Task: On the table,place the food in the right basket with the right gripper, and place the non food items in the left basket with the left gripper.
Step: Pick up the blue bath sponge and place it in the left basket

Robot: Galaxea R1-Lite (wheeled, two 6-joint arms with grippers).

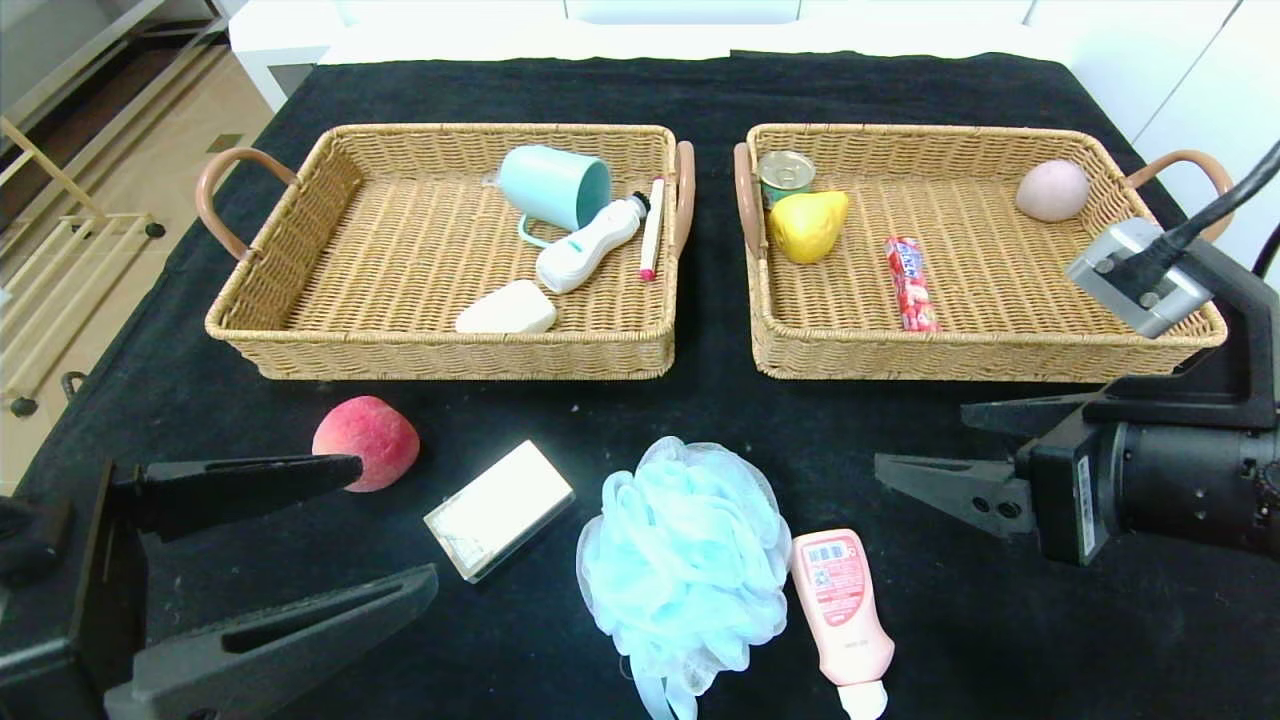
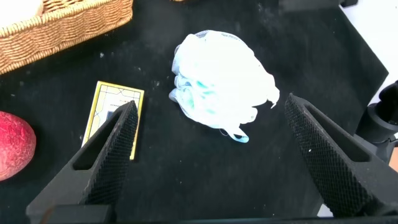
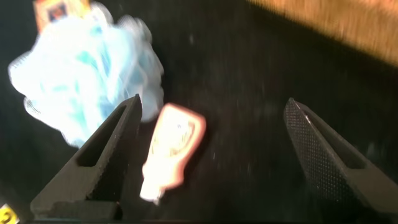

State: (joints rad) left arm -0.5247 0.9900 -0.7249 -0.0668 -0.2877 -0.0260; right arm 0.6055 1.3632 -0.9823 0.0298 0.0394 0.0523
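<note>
Table | right end effector apart, empty | pink bottle just left-below

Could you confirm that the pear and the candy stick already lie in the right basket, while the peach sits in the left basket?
Not quite: the pear and candy stick are in the right basket, but the head view shows the peach on the table, in front of the left basket.

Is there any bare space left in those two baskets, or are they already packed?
The left basket is bare across its left half; its cup, white bottle and soap crowd the right end. The right basket is free between the candy stick and pink ball; pear and can fill its left corner.
</note>
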